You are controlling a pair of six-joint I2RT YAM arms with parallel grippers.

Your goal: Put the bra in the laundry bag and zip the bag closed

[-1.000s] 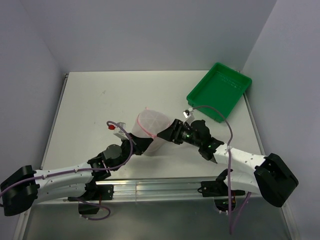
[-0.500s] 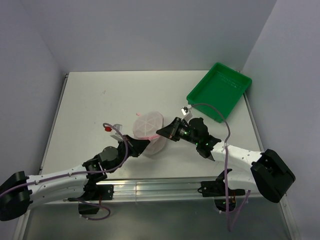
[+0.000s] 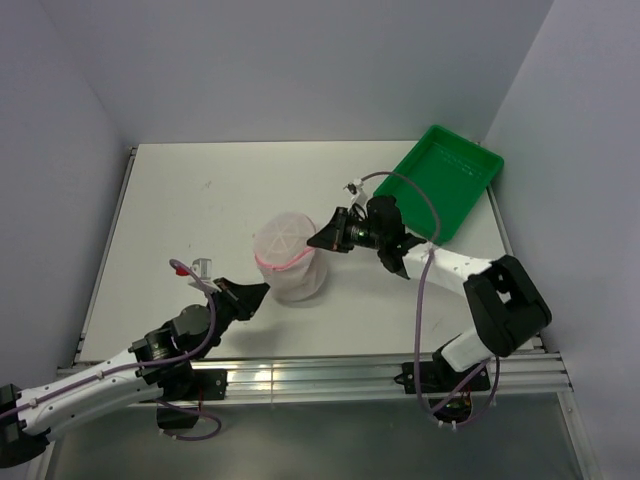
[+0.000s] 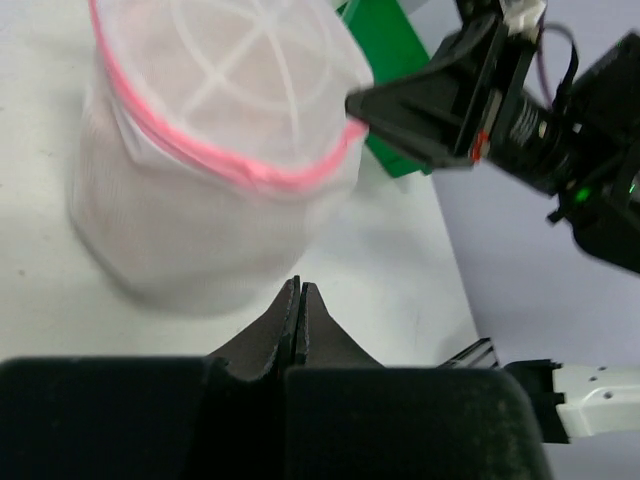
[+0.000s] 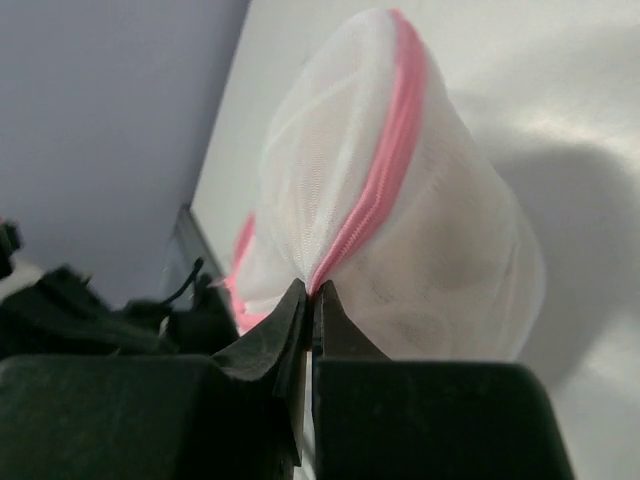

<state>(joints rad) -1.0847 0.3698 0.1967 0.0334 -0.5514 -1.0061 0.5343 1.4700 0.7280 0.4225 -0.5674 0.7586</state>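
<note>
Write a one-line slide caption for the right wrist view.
Right end effector pinches the pink zipper of a white mesh laundry bag.

Open table [image 3: 190, 210] lies left of and beyond the bag [image 3: 288, 262]. The right gripper [image 3: 314, 244] and left gripper [image 3: 262, 290] crowd its near sides, and a tray [image 3: 445, 180] blocks the far-right corner.

The laundry bag [image 3: 288, 262] sits on the table [image 3: 180, 200] — left tool [image 3: 264, 289] before it, right tool [image 3: 311, 244] at its right, tray [image 3: 455, 170] behind-right.

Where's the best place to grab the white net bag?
Pinch the pink zipper trim on the laundry bag, coming from the side of the right gripper. The mesh looks soft and bulgy; the trim is a firmer ridge running up that side.
</note>
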